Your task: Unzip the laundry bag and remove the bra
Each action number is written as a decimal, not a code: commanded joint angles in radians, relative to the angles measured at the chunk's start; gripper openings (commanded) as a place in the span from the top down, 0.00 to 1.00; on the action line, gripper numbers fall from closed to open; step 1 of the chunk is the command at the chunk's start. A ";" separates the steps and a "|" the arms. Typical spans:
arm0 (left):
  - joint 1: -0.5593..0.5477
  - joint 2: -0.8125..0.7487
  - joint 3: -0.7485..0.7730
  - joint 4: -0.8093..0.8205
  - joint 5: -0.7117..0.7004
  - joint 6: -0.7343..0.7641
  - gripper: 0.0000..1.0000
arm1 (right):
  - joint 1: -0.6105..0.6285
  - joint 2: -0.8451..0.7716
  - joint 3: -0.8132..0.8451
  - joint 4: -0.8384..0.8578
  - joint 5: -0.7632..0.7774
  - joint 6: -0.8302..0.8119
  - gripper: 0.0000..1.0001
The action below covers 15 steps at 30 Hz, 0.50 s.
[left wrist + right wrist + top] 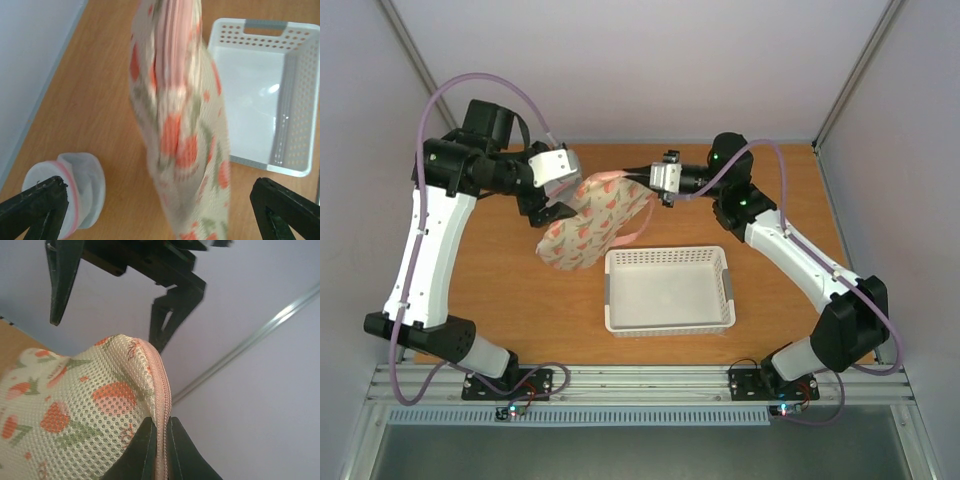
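The laundry bag [588, 226], cream with pink-and-green print, hangs lifted above the table between both grippers. My right gripper [657, 190] is shut on the bag's pink zipper edge [161, 390]; in the right wrist view the gripper [160, 440] pinches that trim. My left gripper [558, 192] is open at the bag's other end. In the left wrist view its fingers [35, 205] stand wide apart, with the blurred bag [182, 130] hanging between them, untouched. The pink loop strap [636, 224] dangles off the bag. The zipper looks closed. The bra is hidden.
A white perforated basket [669, 316] stands on the wooden table just right of the bag, and shows in the left wrist view [295, 100]. A small round white mesh pouch with a pink rim [75, 192] lies under the left gripper. Grey walls enclose the table.
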 commanded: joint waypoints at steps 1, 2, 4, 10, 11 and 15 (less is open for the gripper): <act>-0.042 0.017 0.040 -0.051 0.030 0.008 0.01 | 0.055 -0.054 0.023 -0.033 0.018 -0.104 0.99; -0.041 0.018 0.049 -0.046 0.041 -0.020 0.01 | 0.061 -0.055 0.026 -0.033 0.017 -0.108 0.99; -0.041 0.022 0.062 -0.040 0.064 -0.059 0.01 | 0.071 -0.050 0.035 -0.041 0.032 -0.119 0.99; -0.043 0.027 0.031 0.019 0.082 -0.160 0.08 | 0.105 -0.039 0.053 -0.062 0.022 -0.142 0.99; -0.042 0.030 0.029 0.022 0.083 -0.171 0.14 | 0.107 -0.036 0.056 -0.057 0.014 -0.135 0.99; -0.043 0.028 0.008 0.007 0.136 -0.185 0.29 | 0.107 -0.024 0.059 -0.033 0.019 -0.111 0.99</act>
